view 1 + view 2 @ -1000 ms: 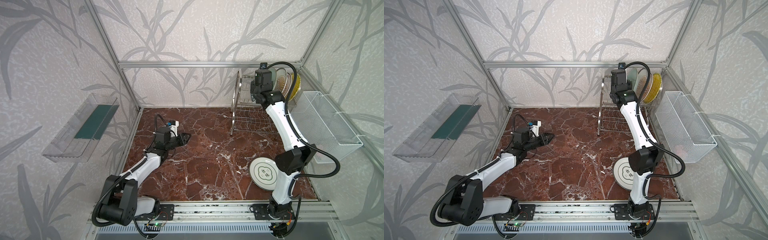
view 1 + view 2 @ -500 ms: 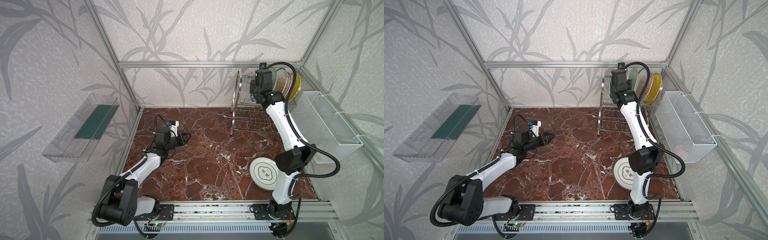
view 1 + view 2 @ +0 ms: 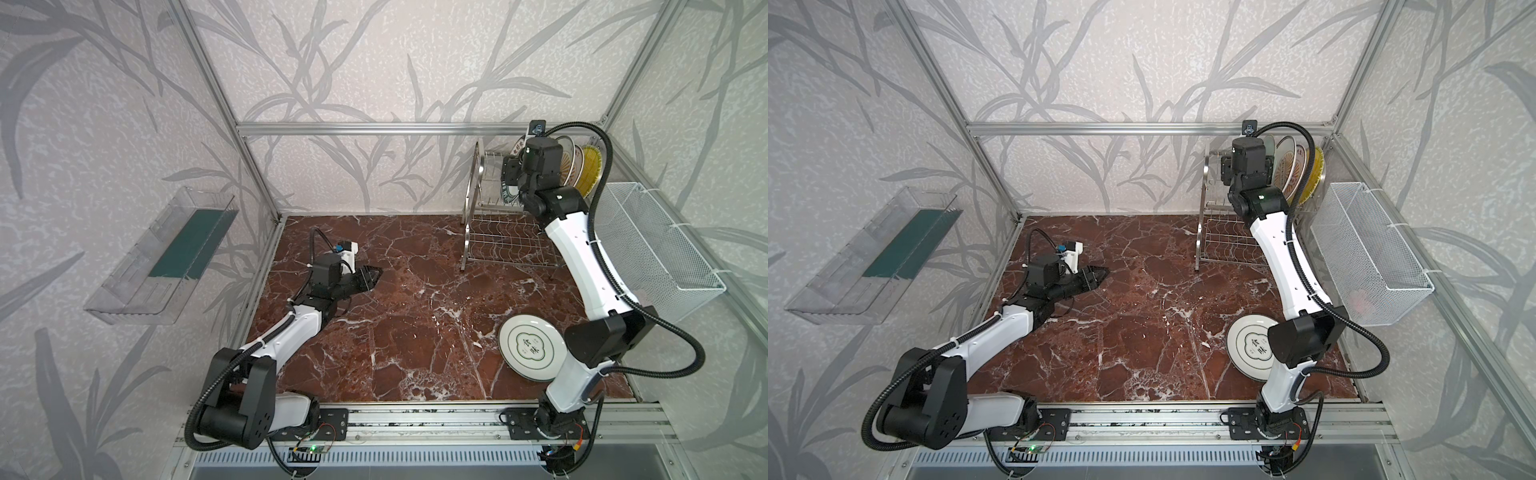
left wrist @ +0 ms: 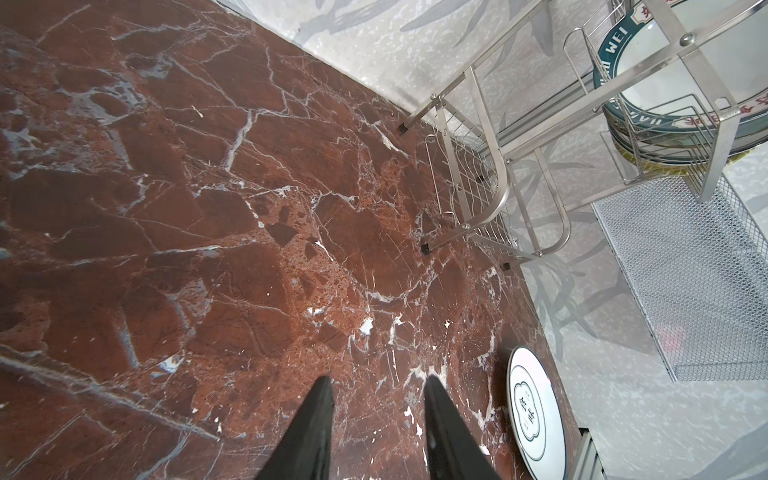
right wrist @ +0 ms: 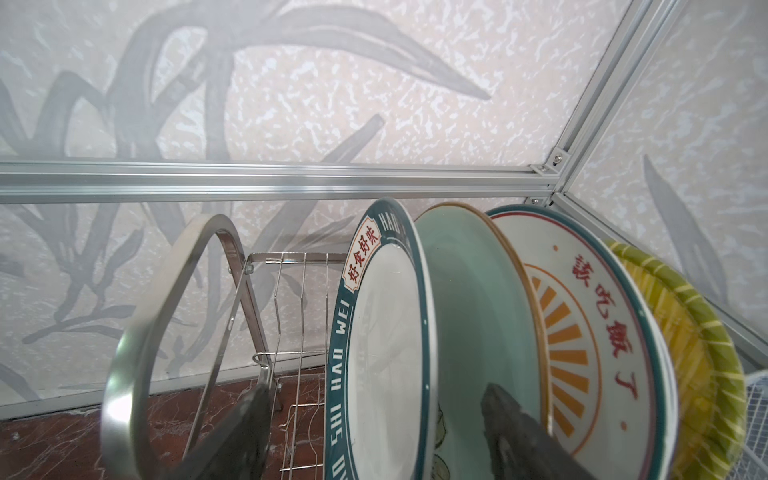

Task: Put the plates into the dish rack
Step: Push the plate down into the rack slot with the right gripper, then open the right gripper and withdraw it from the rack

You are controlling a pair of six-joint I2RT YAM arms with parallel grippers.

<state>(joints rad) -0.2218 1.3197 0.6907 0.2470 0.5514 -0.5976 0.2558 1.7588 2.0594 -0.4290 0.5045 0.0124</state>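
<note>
the right gripper is up at the top tier of the stainless dish rack, its jaws spread wide on either side of the teal-rimmed lettered plate and clasping nothing; whether either finger touches that plate cannot be told. the plate stands on edge in the rack's upper slots, nearest the arched end frame. behind it, in order, stand the pale green plate, a white plate with an orange sunburst and the yellow ribbed plate, all upright and close together. the white plate with the green cloud emblem lies flat on the red marble tabletop, near the right arm's base and well apart from the rack. the left gripper hangs low over bare marble on the left side, fingers partly apart with nothing between them. a white mesh basket is fixed to the right wall just beside the rack.
</note>
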